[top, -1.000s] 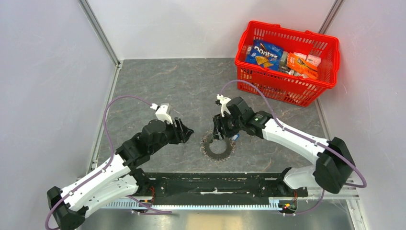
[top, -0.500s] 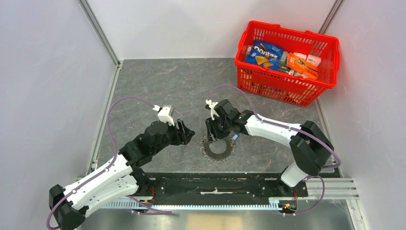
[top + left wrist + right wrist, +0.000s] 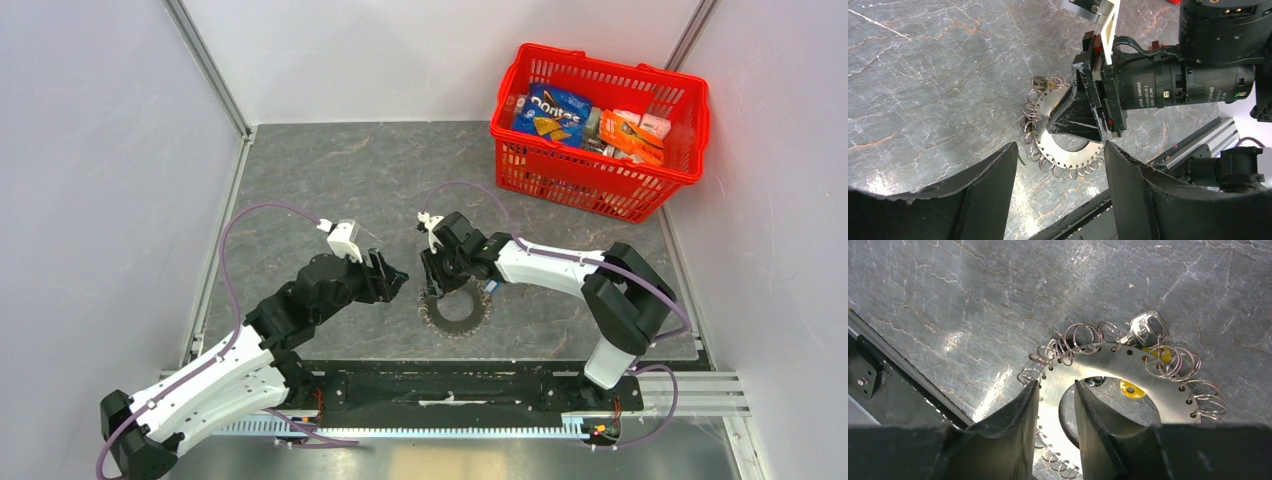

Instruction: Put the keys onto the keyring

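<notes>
The keyring (image 3: 457,310) is a flat metal ring plate with many small wire rings round its rim, lying on the grey table. In the right wrist view (image 3: 1128,365) it carries a small yellow tag (image 3: 1131,389) and one silvery key (image 3: 1146,329) hooked at its rim. A tiny blue bit (image 3: 490,286) lies by the ring's far right edge. My right gripper (image 3: 433,285) straddles the plate's band, one finger in the hole and one outside, closing on it. My left gripper (image 3: 395,283) is open and empty just left of the ring, which also shows in the left wrist view (image 3: 1068,162).
A red basket (image 3: 598,168) with snack packs stands at the back right. A black rail (image 3: 450,385) runs along the near edge. Grey walls close the left and right sides.
My right gripper has shifted left across the ring, and its arm has folded in. My left arm has barely moved.
</notes>
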{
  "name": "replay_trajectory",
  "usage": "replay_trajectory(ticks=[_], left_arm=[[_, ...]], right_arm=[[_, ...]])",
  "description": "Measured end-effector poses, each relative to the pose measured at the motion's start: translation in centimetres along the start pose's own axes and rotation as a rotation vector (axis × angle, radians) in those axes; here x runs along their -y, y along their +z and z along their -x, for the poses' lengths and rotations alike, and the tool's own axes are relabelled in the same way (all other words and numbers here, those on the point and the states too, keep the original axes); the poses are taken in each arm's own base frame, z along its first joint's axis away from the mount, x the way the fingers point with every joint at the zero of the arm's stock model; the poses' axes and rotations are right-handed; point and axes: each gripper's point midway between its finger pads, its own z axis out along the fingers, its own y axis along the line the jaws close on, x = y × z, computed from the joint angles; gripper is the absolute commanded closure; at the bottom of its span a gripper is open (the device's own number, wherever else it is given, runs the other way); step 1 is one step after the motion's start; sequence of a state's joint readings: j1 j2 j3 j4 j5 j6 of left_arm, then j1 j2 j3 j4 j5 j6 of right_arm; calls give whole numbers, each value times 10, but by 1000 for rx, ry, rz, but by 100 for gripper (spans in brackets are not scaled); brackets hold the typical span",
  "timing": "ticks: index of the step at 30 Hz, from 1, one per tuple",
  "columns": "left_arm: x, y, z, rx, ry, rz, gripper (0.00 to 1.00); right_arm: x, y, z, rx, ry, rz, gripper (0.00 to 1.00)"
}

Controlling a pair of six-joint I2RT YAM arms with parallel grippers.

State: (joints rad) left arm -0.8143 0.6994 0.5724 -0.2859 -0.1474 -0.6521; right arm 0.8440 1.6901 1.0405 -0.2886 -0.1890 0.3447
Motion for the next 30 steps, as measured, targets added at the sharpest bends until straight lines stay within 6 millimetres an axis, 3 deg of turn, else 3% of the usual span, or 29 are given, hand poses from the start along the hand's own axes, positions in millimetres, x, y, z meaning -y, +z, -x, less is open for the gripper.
replay_trajectory(ticks=[30], left_arm=[[-4, -1, 1, 7, 13, 9, 28]], right_arm=[[9, 23, 1, -16, -7, -59, 71]])
